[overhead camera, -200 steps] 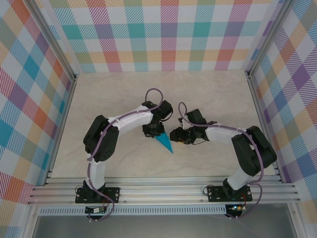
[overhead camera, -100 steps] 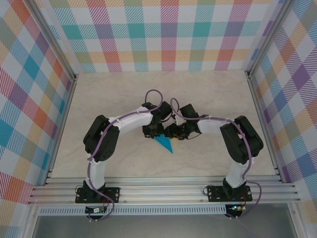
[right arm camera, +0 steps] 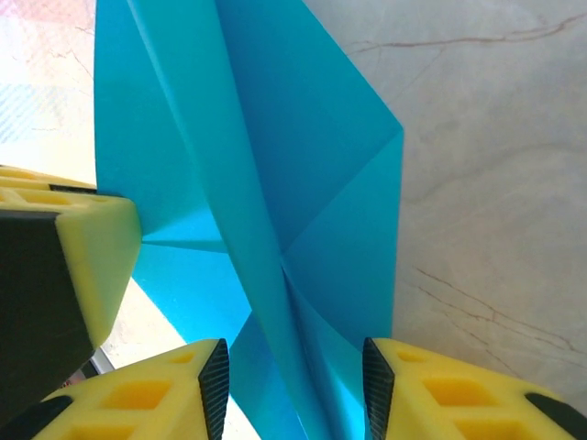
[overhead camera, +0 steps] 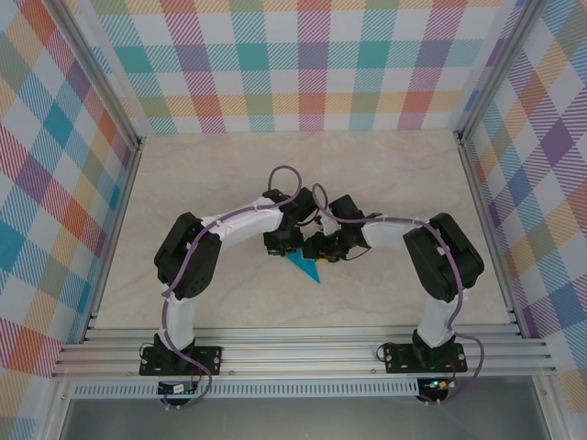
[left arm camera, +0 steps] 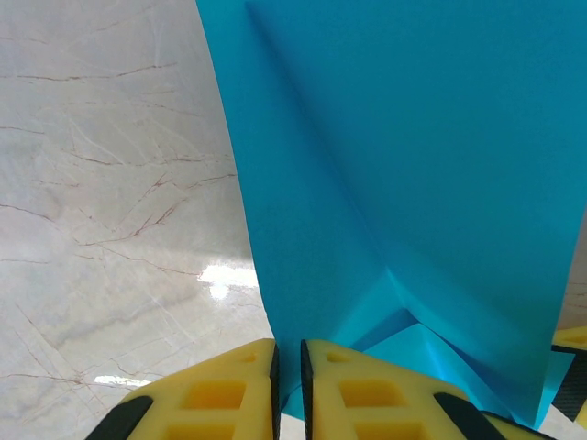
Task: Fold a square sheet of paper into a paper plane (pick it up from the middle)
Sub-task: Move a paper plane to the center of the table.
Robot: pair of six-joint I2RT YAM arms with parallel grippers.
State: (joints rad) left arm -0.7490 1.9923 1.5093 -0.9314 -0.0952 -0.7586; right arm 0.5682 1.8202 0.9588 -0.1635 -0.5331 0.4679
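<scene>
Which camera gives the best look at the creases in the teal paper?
Right wrist: the teal paper is close up, its layered creases and a corner sharp. Left wrist shows a broad face with fewer folds; top external, a small distant triangle.

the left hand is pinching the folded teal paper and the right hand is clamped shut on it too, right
Not quite. The left hand does pinch the teal paper, but the right hand is not clamped shut on it. The right wrist view shows its fingers standing well apart, with the folded paper running between them.
</scene>
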